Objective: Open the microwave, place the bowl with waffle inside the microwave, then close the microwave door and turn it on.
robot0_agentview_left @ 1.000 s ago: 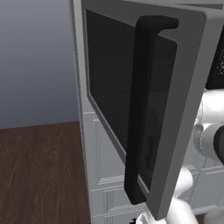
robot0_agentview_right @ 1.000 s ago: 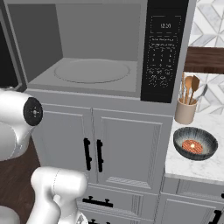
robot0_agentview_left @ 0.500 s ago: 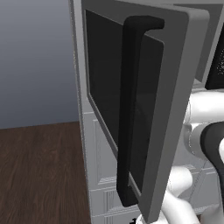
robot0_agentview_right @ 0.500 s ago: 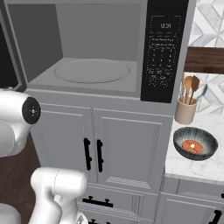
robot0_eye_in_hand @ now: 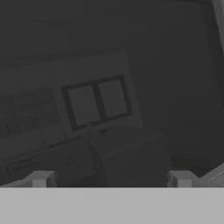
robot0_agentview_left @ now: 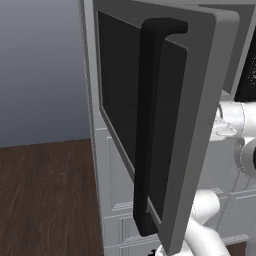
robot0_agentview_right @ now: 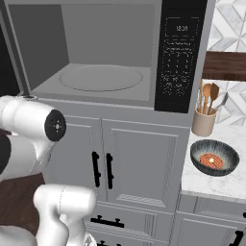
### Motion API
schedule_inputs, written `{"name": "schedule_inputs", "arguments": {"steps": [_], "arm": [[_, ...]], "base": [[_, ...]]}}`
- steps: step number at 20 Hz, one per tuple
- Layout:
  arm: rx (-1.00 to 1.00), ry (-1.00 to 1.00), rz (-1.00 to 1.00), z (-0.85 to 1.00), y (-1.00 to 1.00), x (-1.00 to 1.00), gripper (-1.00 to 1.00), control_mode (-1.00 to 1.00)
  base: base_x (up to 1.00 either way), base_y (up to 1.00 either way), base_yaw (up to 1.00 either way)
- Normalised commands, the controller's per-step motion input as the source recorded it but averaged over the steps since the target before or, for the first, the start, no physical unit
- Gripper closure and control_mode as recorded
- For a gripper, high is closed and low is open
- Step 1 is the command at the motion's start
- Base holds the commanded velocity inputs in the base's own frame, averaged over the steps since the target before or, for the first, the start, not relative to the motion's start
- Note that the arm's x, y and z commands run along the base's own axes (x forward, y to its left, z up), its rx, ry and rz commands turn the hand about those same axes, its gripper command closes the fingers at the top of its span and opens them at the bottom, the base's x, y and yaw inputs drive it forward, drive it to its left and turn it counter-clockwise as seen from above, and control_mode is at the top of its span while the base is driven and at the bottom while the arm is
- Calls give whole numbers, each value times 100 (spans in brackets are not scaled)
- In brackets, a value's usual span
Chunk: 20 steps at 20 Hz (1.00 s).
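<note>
Standing wide open, the microwave door (robot0_agentview_left: 165,125) swung far out to the left, its dark glass window and long black vertical handle (robot0_agentview_left: 150,125) seen close up in the left base view. Behind it, grey panelled cabinet fronts and a dark wood floor (robot0_agentview_left: 45,200).

In the right base view, the microwave (robot0_agentview_right: 110,53) with its grey cavity exposed, a round turntable (robot0_agentview_right: 101,78) on the cavity floor, nothing resting on it. To the right of the cavity, a black control panel (robot0_agentview_right: 180,57) with a small lit display at the top. Below, two grey cabinet doors (robot0_agentview_right: 120,161) with short black handles side by side.

On the white worktop (robot0_agentview_right: 211,182) to the right of the microwave, the bowl (robot0_agentview_right: 214,157), dark grey, upright, with a reddish round waffle (robot0_agentview_right: 211,160) inside. Just behind it, a beige holder (robot0_agentview_right: 203,121) with wooden utensils, near but not touching. Above that, a dark wood shelf against a patterned tile wall.

White arm segments low on the left of the right base view, well apart from the bowl.

In the hand view, the claw (robot0_eye_in_hand: 111,179) with its two finger tips (robot0_eye_in_hand: 41,178) spread wide and nothing between them, facing a dim dark surface showing a faint reflection of cabinets. Whether that surface is the door glass, cannot tell for certain.
</note>
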Motion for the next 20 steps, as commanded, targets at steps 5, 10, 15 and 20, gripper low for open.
{"name": "schedule_inputs", "arguments": {"steps": [5, 10, 15, 20], "arm": [[-5, 2, -46, -15, -100, 27, -100, -100], [-9, 6, -45, -34, -100, 30, -100, -100], [0, 32, -60, -14, -100, 3, -100, -100], [2, 29, -51, -19, -100, 10, -100, -100]], "base": [[0, 0, 0], [0, 0, 0], [0, 0, 0], [0, 0, 0]]}}
